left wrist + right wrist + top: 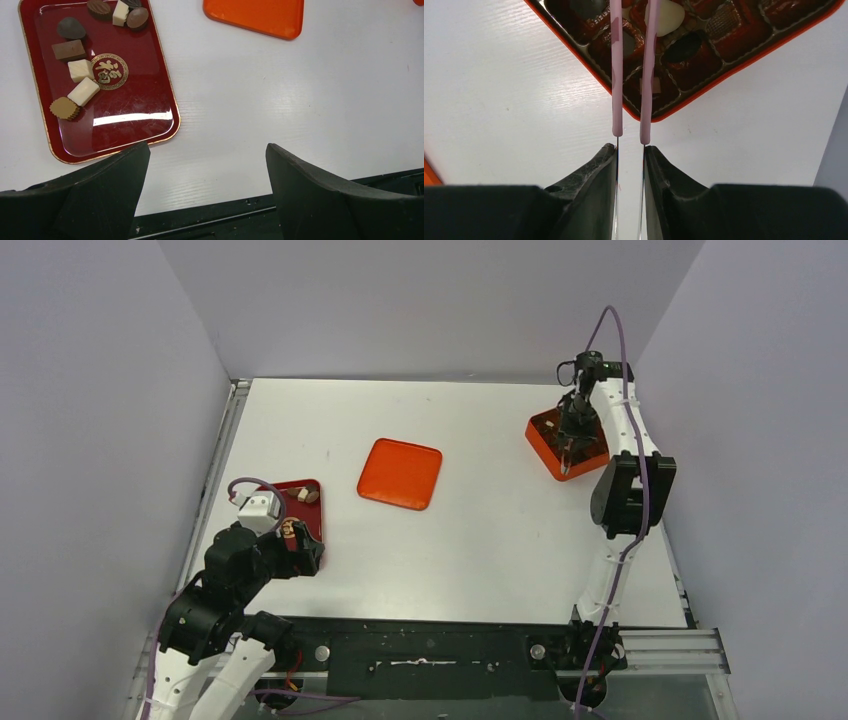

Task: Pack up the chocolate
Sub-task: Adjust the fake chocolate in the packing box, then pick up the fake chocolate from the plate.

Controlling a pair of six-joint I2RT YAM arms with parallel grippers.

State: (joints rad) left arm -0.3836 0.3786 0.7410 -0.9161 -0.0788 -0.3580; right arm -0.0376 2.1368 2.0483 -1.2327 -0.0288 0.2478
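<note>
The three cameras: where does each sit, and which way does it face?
Top external: above and behind the arms, looking down on the table; both arms show.
Left wrist: on its arm, looking down at the red tray of chocolates; its open fingers show.
Right wrist: looking down at the orange box; its fingers clamp pink tongs.
Shared: top and left wrist both show the tray and orange lid.

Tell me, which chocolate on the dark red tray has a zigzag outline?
The tan chocolate, nearest the dark red tray's front rim; the others look smooth-sided.
</note>
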